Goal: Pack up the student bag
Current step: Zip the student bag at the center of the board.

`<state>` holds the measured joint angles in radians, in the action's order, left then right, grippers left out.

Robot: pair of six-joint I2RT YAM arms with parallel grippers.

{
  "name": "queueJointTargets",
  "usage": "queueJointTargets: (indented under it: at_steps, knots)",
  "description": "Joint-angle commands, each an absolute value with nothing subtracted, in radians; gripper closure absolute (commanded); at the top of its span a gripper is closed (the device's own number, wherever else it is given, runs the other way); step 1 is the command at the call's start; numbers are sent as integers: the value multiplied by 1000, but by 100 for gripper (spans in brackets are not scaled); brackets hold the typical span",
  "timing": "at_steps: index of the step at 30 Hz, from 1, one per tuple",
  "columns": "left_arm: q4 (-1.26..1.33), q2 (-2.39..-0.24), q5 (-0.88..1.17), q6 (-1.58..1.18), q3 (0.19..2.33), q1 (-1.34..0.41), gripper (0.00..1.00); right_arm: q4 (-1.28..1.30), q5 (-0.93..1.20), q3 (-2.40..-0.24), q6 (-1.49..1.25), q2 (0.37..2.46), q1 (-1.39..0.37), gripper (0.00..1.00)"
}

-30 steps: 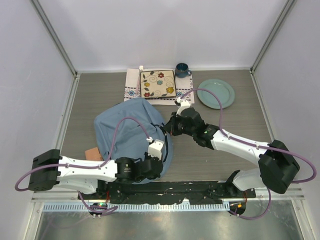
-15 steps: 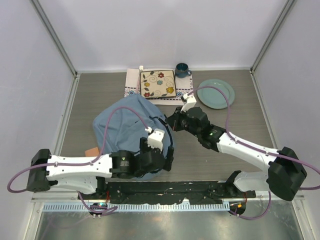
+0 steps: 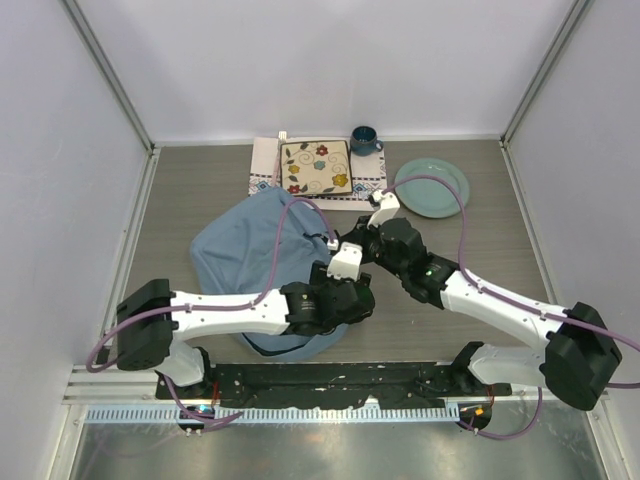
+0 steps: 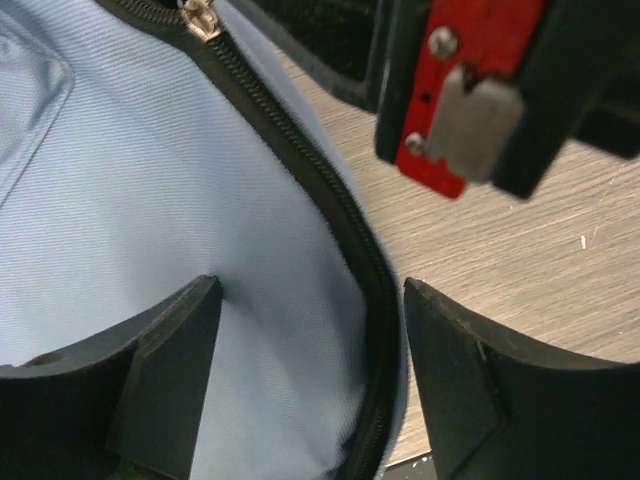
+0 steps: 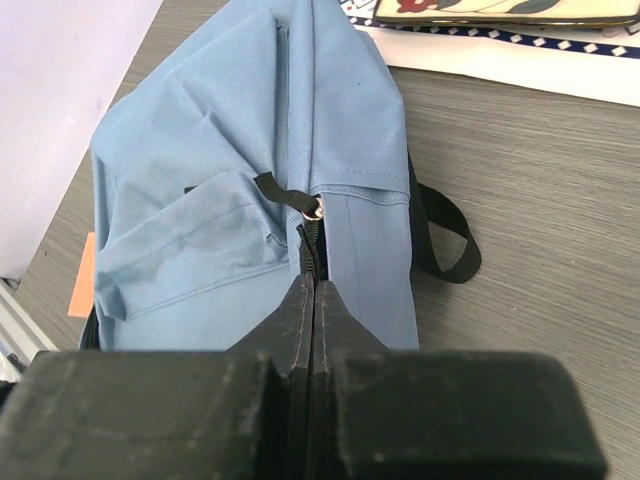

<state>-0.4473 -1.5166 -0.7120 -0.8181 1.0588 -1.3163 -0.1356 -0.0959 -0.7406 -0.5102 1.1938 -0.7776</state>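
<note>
PACKING UNDER WAY: The student bag (image 3: 255, 250) is lying flat on the desk (image 3: 200, 180), left of centre and near my arms' bases, with its zipper (image 4: 300, 160) running along the edge that faces my right arm. My right pincer (image 5: 315, 290) is clenching a dark strip of that zipper just below a metal ring (image 5: 315, 210). My left pincer (image 4: 310, 380) is hanging released, its jaws straddling the same edge, one over blue fabric and the other over the desk. As I am judging it, the left should be biting the fabric lip beside the teeth, not the teeth themselves. Meanwhile the right should be keeping its pinch taut, so the mouth parts instead of the whole bag sliding. Well beyond, a floral plate (image 3: 315, 167), a blue mug (image 3: 364, 139) and a green plate (image 3: 432, 187) are sitting at the far edge.
</note>
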Motion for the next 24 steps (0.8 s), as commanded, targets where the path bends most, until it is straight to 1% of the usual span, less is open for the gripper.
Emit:
queueJointTargets:
  at_steps: [1,2,4,5,6,10,11,13,14,17,21,24]
  knots:
    - [-463,-1535,-782,-854,1114,-1308,38,-227,-127,-755,-495,1127,-778,99]
    - [-472,-1532,-779,-861,1109,-1308,61,-226,-127,-755,-495,1129,-778,99]
    - [-509,-1519,-756,-873,1097,-1308,80,-229,-127,-755,-500,1138,-778,99]
    - [-521,-1510,-743,-876,1072,-1310,96,-235,-123,-758,-499,1146,-776,99]
    - [-532,-1497,-723,-894,1057,-1310,100,-236,-121,-768,-500,1153,-776,99]
    - [-511,-1390,-631,-905,912,-1331,100,-247,-106,-805,-509,1227,-769,99]
    - [-497,-1331,-574,-904,849,-1336,100,-256,-103,-813,-520,1238,-767,99]
    - [-463,-1270,-523,-900,786,-1347,100,-262,-100,-834,-531,1264,-765,99]
    - [-454,-1200,-484,-903,728,-1351,100,-267,-98,-842,-540,1293,-762,99]
    - [-425,-1064,-431,-937,613,-1361,100,-290,-89,-865,-551,1337,-759,99]
    - [-414,-941,-384,-948,528,-1361,100,-314,-71,-908,-572,1402,-758,99]
    - [-431,-919,-350,-954,509,-1362,100,-330,-63,-945,-578,1449,-752,99]
